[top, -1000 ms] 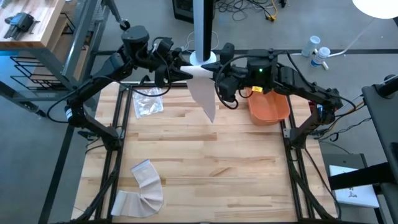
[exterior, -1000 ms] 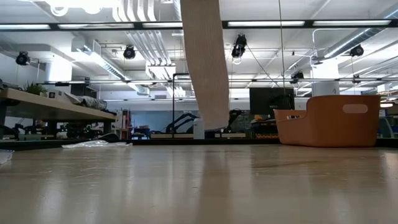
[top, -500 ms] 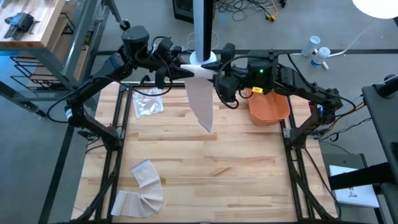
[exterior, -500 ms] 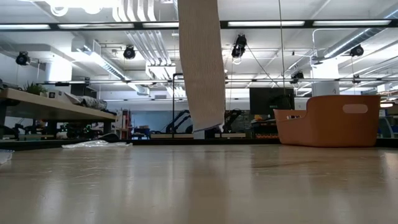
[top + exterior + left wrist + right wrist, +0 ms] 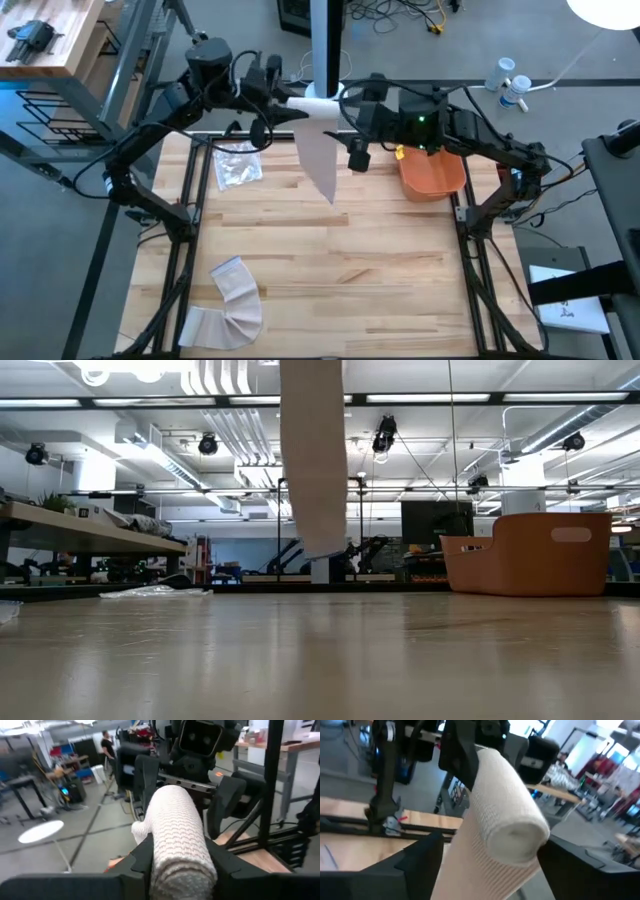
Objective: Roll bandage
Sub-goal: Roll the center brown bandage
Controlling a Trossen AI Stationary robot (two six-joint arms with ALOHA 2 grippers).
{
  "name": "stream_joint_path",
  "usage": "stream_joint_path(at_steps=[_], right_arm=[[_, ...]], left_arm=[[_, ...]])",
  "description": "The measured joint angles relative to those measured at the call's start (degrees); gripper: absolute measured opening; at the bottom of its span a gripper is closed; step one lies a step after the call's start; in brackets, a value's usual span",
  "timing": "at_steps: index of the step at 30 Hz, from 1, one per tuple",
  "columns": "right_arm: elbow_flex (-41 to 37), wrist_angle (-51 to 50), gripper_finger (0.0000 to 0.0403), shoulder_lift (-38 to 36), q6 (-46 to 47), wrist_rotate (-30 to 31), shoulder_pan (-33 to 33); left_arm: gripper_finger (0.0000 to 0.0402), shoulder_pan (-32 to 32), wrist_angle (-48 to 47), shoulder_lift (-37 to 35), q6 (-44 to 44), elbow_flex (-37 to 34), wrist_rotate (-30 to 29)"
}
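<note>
I hold the rolled part of the bandage [image 5: 177,835] tight in my left claw [image 5: 285,108], high up over the far edge of the table [image 5: 330,270] — my 2 fingers [image 5: 142,854] press on its sides. My right claw [image 5: 345,100] is just beside the other end of the roll, with its fingers [image 5: 420,865] spread wide on each side and not pressing on it. The loose tail of the bandage hangs down from the roll, and its end floats above the wood without touching. The table is pale wood planks. An orange bin [image 5: 432,172] sits near the far right corner, and a clear plastic bag [image 5: 238,165] lies near the far left. A second strip of bandage [image 5: 228,305] lies flat at the near left. Behind the table is a big room with desks, lamps on the ceiling and a person [image 5: 106,744] far off.
</note>
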Motion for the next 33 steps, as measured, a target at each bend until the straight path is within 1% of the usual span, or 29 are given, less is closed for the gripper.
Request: stream_joint_path(at_steps=[3, 7, 12, 16, 20, 24, 27, 31, 33], right_arm=[[-0.08, 1.1, 0.031, -0.72, 2.47, -0.17, 0.0], [0.37, 4.56, 0.0306, -1.84, 4.51, -0.64, 0.04], [5.23, 6.74, 0.0296, -1.49, 3.82, -0.99, 0.04], [8.97, 6.95, 0.0296, 0.54, 1.2, -3.32, 0.01], [11.51, 5.21, 0.0297, 3.97, -0.52, -3.89, -0.11], [13.71, 1.09, 0.029, 5.78, 0.91, -4.33, -0.11], [14.36, -1.2, 0.0281, 5.93, 3.27, -4.68, -0.11], [14.23, -1.83, 0.0264, 5.98, 6.35, -5.36, -0.11], [14.23, -2.26, 0.0254, 5.94, 7.73, -6.23, -0.11]], left_arm=[[0.0099, 0.04, 0.59, -0.02, 0.99, 1.02, -0.55], [0.0095, 0.09, 0.65, -0.24, 3.37, 2.2, -0.61], [0.0102, 0.04, 0.26, -0.24, 7.08, 2.73, -0.55], [0.01, -0.79, 0.02, -0.44, 13.92, 2.74, -0.46], [0.0094, -1.92, -0.19, -0.44, 20.78, 2.74, -0.18], [0.0099, -2.74, -0.6, -0.44, 25.57, 2.74, -0.2], [0.01, -2.86, -0.91, -0.82, 26.21, 2.72, -0.79], [0.0096, -2.95, -1.66, -1.31, 26.18, 2.72, -3.1], [0.0097, -2.95, -1.92, -1.36, 26.18, 2.7, -3.17]])
